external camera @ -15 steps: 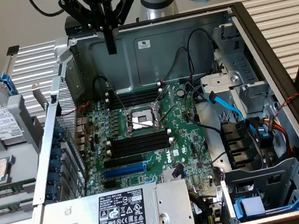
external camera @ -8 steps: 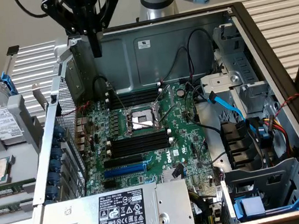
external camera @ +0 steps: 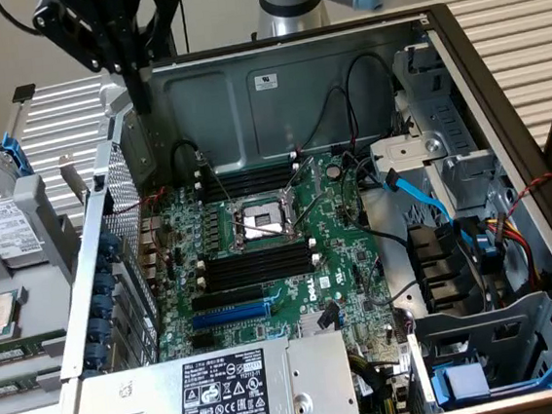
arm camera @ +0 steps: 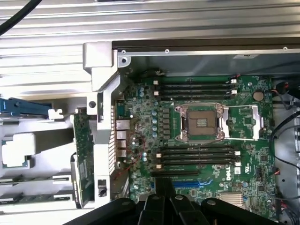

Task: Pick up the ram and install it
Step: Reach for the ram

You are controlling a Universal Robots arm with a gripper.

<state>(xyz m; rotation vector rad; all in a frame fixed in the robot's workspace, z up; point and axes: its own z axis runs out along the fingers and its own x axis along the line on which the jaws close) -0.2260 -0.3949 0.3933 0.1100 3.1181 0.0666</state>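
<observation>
At the exterior view's upper left, over one corner of the open case (external camera: 217, 105), your gripper (external camera: 139, 103) hung with its fingers pressed together on nothing. What you would take for the ram (arm camera: 83, 159) was one of the long green sticks lying in the tray at the left, well apart from the gripper; its chips and label could not be made out. Judge it light, stiff and thin, yet fragile: grasp the two long faces near mid-length, keeping off the contact edge. All the memory slots (external camera: 249, 182) looked empty, white clips at their ends. Legible writing: "DELL" in white on the motherboard (arm camera: 225, 174). The black label (external camera: 225, 388) on the power supply and the white sticker (external camera: 265, 81) on the case wall bore print too fine to read.
</observation>
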